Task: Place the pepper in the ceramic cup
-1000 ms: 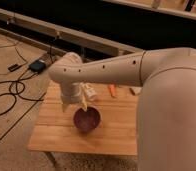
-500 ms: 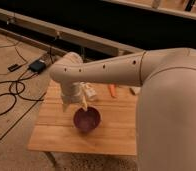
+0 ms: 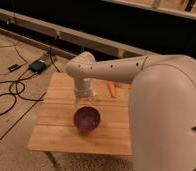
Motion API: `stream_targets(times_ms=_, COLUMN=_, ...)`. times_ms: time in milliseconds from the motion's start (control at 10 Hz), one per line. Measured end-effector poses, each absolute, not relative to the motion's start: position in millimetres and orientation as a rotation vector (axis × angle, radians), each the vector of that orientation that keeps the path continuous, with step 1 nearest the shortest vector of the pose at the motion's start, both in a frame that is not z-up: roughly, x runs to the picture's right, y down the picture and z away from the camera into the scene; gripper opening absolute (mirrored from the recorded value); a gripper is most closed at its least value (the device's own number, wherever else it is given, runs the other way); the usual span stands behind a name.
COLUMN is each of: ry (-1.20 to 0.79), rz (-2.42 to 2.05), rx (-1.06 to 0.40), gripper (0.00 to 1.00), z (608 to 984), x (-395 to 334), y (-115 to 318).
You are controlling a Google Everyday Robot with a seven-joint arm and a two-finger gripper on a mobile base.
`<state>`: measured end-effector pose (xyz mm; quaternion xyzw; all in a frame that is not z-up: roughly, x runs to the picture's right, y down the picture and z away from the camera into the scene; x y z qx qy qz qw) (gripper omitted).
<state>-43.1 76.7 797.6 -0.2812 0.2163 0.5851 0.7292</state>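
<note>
The arm is being seen to shift over the last second: it is being moved sideways and down over the desk [image 3: 56, 131], and the tool [image 3: 86, 99] is being brought low, just behind the far rim of the dark purple bowl [image 3: 87, 119]. The tool is being held partly open. The pepper [image 3: 111, 89] is being left lying on the desk, just to the right of the tool and apart from it, so no grasp is being made on it yet. The ceramic cup is not being made out; it may be being hidden by the arm. The task is being judged as barely begun, with pickup outstanding.
</note>
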Motion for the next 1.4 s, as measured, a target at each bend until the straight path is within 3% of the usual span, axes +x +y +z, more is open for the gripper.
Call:
stream_targets(times_ms=500, ry=0.422, rz=1.270, rx=-0.632, gripper=0.65, z=876, x=9, y=49)
stream_targets(times_ms=1400, ry=0.464, rz=1.336, rx=-0.575, gripper=0.65, z=948, x=74, y=5)
